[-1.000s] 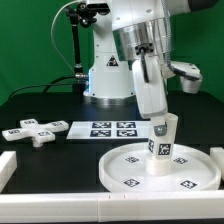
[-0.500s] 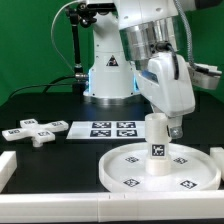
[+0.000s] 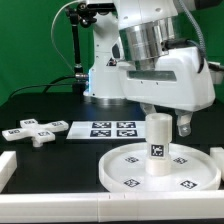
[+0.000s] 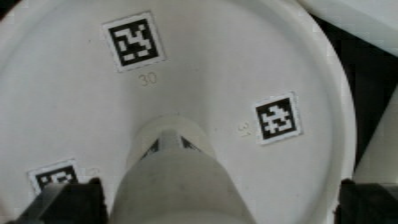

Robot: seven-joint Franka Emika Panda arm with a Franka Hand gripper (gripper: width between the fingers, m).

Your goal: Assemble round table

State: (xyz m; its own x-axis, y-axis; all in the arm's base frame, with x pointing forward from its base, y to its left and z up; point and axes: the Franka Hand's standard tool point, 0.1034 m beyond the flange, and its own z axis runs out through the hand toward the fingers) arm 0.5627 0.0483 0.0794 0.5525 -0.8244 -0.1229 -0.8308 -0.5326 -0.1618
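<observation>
The large white round disc (image 3: 124, 162) lies flat near the front at the exterior view's right, tags facing up. The short white cylinder leg (image 3: 157, 148) stands upright on its centre. My gripper (image 3: 166, 118) hangs just above the leg's top, turned sideways and open, with one dark finger (image 3: 184, 125) beside the leg and not touching it. In the wrist view the leg (image 4: 214, 185) rises from the disc (image 4: 196, 90) between my gripper's (image 4: 222, 205) two spread fingers (image 4: 59, 200). The cross-shaped base piece (image 3: 32, 131) lies at the exterior view's left.
The marker board (image 3: 110, 128) lies flat behind the disc, between it and the arm's base. A raised white rail (image 3: 60, 207) runs along the front edge with a corner block (image 3: 8, 166) at the exterior view's left.
My gripper was shut on the leg a second ago. It has let go and turned sideways. The leg stays standing on the disc.
</observation>
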